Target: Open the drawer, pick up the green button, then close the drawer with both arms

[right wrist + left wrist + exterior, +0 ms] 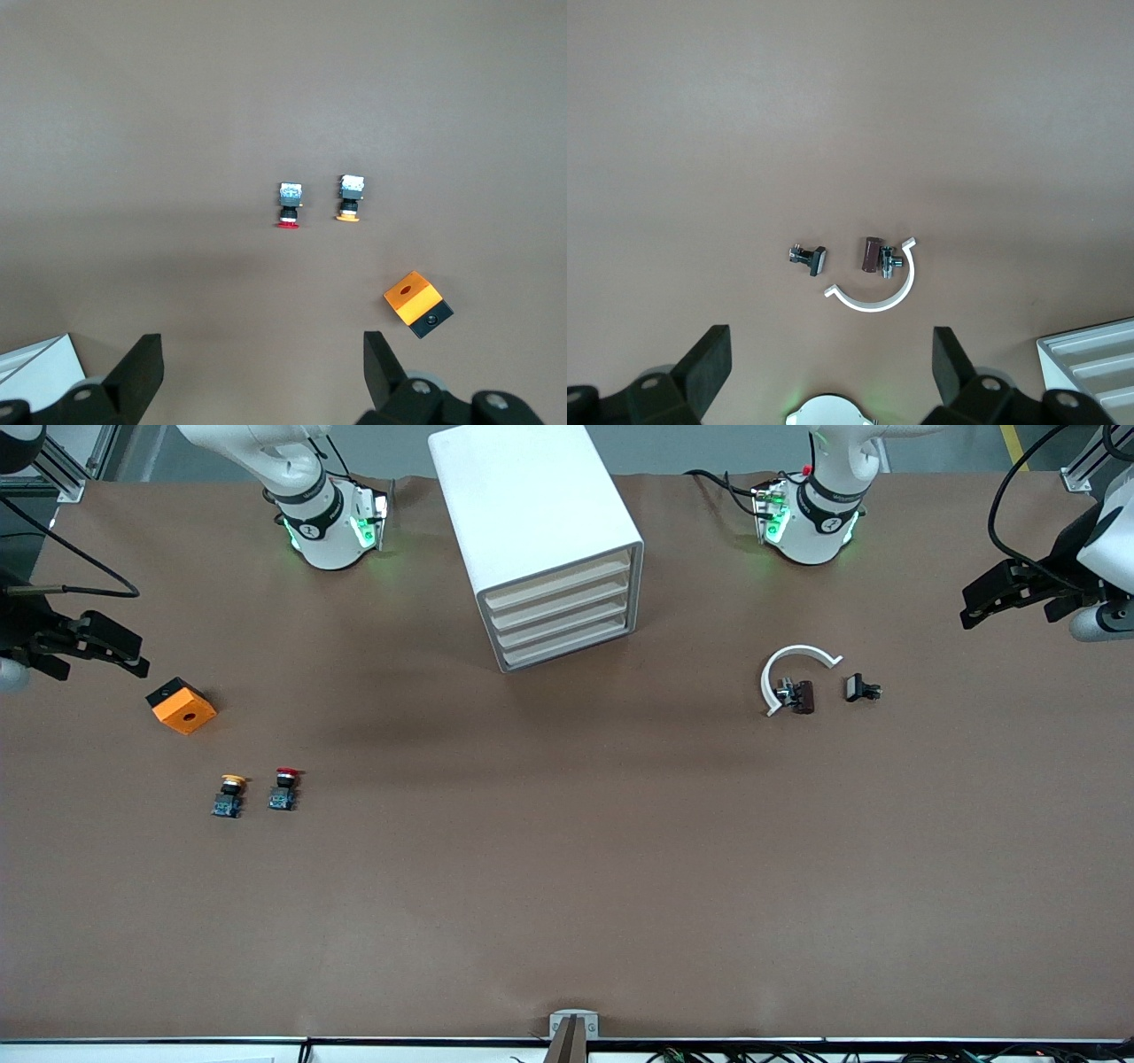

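The white cabinet [532,505] stands at the middle of the table near the arms' bases. Its four cream-fronted drawers are all shut; the bottom drawer [567,646] is flush with the rest. The green-capped button is hidden. My left gripper [972,607] is open and empty, up in the air over the table's edge at the left arm's end; its wrist view shows the open gripper [833,363]. My right gripper [135,655] is open and empty over the right arm's end of the table, beside the orange block; its wrist view shows the open gripper [263,367].
An orange block [182,706], a yellow-capped button [229,794] and a red-capped button [284,788] lie toward the right arm's end. A white curved piece [793,662], a brown part [802,696] and a small black part [859,688] lie toward the left arm's end.
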You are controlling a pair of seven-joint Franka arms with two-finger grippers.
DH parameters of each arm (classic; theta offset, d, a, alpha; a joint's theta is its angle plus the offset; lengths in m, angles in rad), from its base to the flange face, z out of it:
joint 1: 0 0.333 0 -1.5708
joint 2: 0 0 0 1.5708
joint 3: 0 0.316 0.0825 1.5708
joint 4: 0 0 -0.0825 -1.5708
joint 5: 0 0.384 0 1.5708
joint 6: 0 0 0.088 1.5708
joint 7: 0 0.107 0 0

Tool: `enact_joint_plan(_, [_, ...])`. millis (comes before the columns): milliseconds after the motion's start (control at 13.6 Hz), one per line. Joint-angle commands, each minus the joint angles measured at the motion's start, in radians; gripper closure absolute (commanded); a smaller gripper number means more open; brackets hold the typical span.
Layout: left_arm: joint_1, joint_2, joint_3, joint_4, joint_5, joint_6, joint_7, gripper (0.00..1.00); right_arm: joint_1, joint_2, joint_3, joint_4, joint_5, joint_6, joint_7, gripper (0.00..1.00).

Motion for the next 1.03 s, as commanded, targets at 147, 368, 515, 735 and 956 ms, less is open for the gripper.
enact_joint_plan(147, [0.008,0.02,0.003,0.065,0.037,-0.055,0.006,0.0,0.0,0.014,0.004,0.04,-0.019,-0.016,0.015,0.0])
enact_joint_plan(368, [0.005,0.057,0.008,0.064,0.035,-0.055,0.005,0.0,-0.01,0.014,0.002,0.041,-0.021,-0.016,0.013,0.0])
enact_joint_plan(515, [-0.01,0.085,0.0,0.065,0.035,-0.055,-0.007,0.0,-0.009,0.014,0.004,0.041,-0.018,-0.015,0.015,0.0])
enact_joint_plan(735, [-0.038,0.157,-0.015,0.065,0.02,-0.047,-0.07,0.0,-0.004,0.017,0.004,0.041,-0.019,-0.01,0.015,0.0])
enact_joint_plan(956, [-0.108,0.259,-0.021,0.07,0.018,-0.015,-0.287,0.0,-0.003,0.022,0.004,0.041,-0.018,-0.009,0.015,0.0])
